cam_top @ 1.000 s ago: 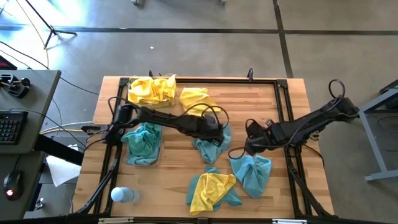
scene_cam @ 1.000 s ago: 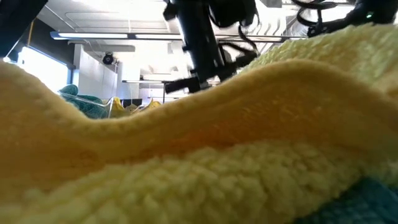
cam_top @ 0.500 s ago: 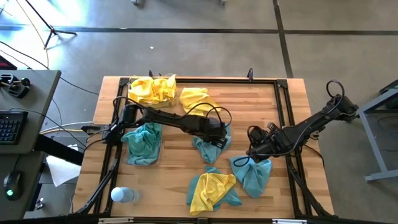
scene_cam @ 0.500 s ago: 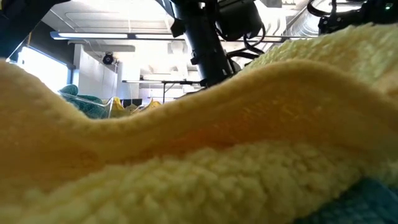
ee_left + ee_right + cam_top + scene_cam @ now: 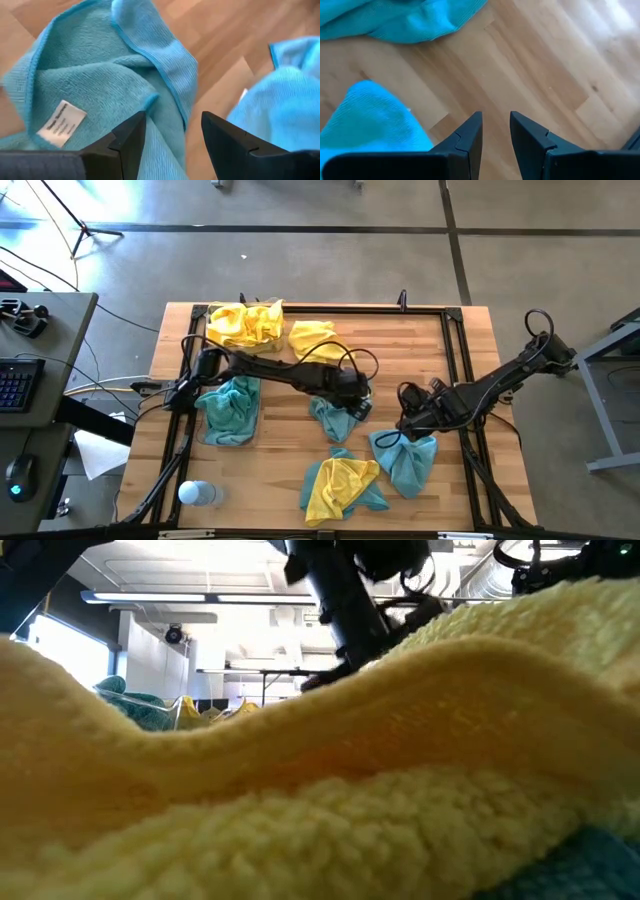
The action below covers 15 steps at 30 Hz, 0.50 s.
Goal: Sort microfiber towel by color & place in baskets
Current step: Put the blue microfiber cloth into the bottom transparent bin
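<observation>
wooden tabletop point(image 5: 400, 360) planks inside a black metal frame point(image 5: 455, 360) carry the whole job, with grey floor all round. the teal towel point(image 5: 335, 418) at the centre lies crumpled flat, its white label point(image 5: 61, 122) turned up, and the left claw point(image 5: 358, 406) hangs just above it with its fingers spread and nothing between them. just right of it, the right claw point(image 5: 408, 423) sits at the far edge of another teal towel point(image 5: 408, 458), its fingers a little apart over bare wood, gripping nothing.

near the front edge a yellow towel point(image 5: 340, 483) lies on top of a teal one. at the far left, yellow towels point(image 5: 245, 325) are heaped in one basket, and a teal heap point(image 5: 230, 408) fills the basket nearer the front; a loose yellow towel point(image 5: 312, 338) lies beside the yellow heap.

the risk, as i judge it: the two claws work close together, so a reach from either could knock the other arm. a shallow pinch on the soft cloth may slip. the stacked yellow-and-teal pair could lift together and land in the wrong basket.
</observation>
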### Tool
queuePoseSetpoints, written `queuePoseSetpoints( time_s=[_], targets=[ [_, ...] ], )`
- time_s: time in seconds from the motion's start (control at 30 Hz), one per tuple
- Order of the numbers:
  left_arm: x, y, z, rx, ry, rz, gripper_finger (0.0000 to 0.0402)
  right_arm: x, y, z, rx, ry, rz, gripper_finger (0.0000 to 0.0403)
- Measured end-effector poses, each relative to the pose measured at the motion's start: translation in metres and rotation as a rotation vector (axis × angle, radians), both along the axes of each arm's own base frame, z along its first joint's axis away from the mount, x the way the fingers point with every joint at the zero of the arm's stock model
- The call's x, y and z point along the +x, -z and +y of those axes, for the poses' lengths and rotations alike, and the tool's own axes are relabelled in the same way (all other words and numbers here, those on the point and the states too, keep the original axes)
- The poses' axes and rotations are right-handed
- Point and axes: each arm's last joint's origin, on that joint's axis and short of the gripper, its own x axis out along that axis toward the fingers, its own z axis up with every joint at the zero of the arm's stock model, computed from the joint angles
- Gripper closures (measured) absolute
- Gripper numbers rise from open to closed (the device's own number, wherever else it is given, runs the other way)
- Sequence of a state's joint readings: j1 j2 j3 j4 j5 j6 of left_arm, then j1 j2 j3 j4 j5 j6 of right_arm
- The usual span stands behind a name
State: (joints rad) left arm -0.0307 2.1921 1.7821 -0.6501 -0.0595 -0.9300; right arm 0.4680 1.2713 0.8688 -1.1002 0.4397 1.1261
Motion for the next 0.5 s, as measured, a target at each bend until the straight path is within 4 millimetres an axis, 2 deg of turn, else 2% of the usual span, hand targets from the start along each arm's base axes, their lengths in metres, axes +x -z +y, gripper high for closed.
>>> queuePoseSetpoints(
  time_s=[0.23,0.37,0.5],
  targets=[
    [-0.007,-0.04,-0.016,0.235,0.172,0.133,0.0222,0.006,0.0,0.01,0.179,0.005,-0.032,0.0308],
    [-0.018,-0.052,-0.036,0.353,0.363,0.226,0.0222,0.008,0.0,0.015,0.285,0.033,-0.044,0.0297],
    [-0.036,-0.059,-0.057,0.427,0.459,0.284,0.0222,0.008,0.0,0.024,0.389,0.039,-0.048,0.0272]
  ],
)
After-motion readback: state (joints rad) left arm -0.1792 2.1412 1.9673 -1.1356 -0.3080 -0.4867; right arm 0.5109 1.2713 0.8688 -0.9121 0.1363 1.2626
